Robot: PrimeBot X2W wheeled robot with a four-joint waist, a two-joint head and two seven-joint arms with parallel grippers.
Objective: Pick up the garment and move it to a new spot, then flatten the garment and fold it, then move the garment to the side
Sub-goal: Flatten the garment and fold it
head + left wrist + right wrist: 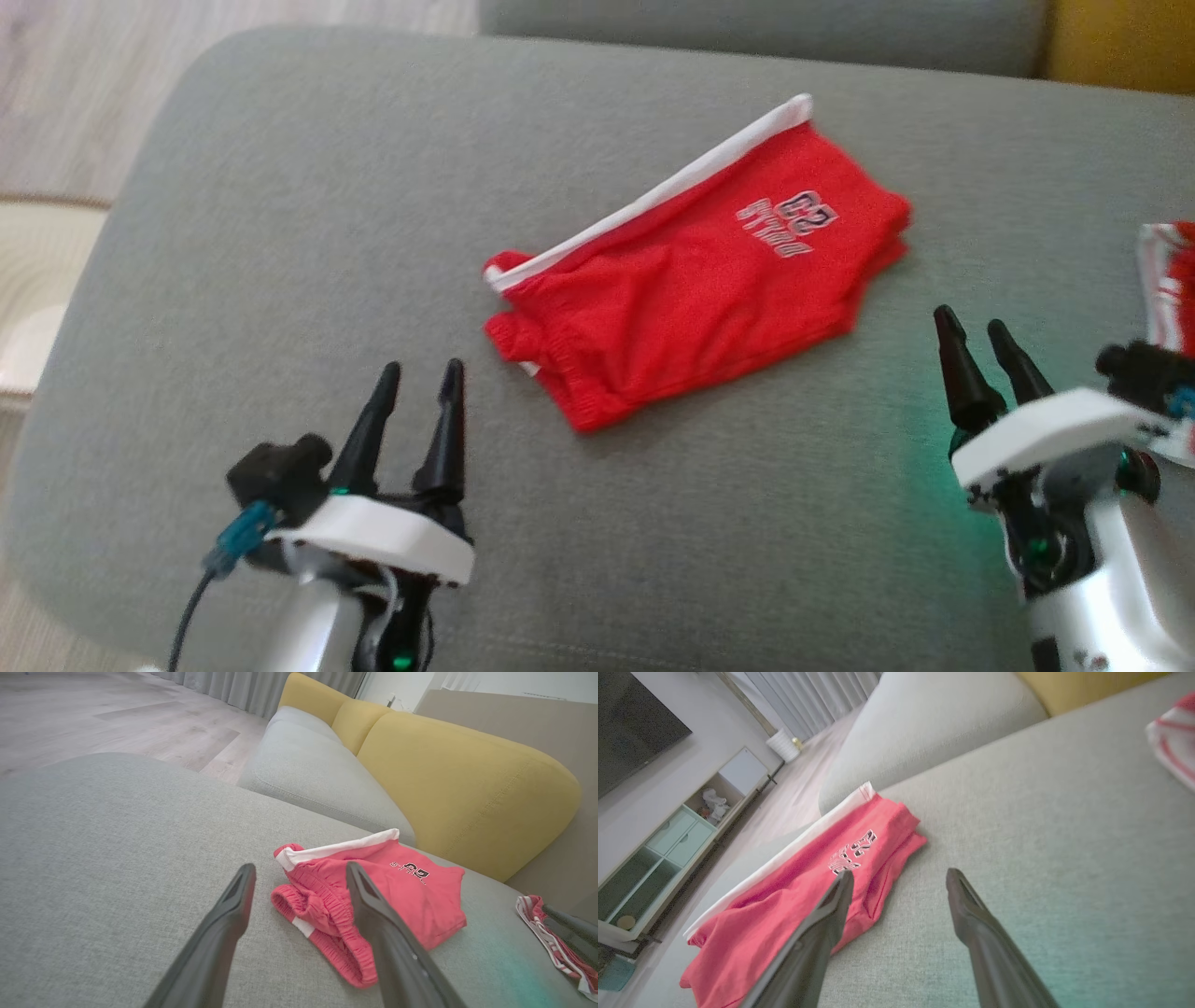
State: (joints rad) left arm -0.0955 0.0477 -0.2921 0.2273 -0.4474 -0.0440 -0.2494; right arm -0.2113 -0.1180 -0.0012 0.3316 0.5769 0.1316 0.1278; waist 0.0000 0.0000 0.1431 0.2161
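The red fabric shorts with a white side stripe [695, 280] are lying folded in the middle of the grey upholstered cushion [280, 233], and the left gripper [422, 369] and right gripper [971, 320] are hovering wide open and empty on either side, so for the likely move aside each should be pinching all layers at its own end and lifting level.

I count two garments: one red pair of shorts [700, 280] at twelve o'clock, one striped piece [1167, 280] at three o'clock. Two grey cushions: the near cushion [280, 233] under both, the far cushion [747, 28] at twelve. Two grippers, my left gripper [422, 369] and right gripper [971, 320], two dark fingers [446, 429] each.
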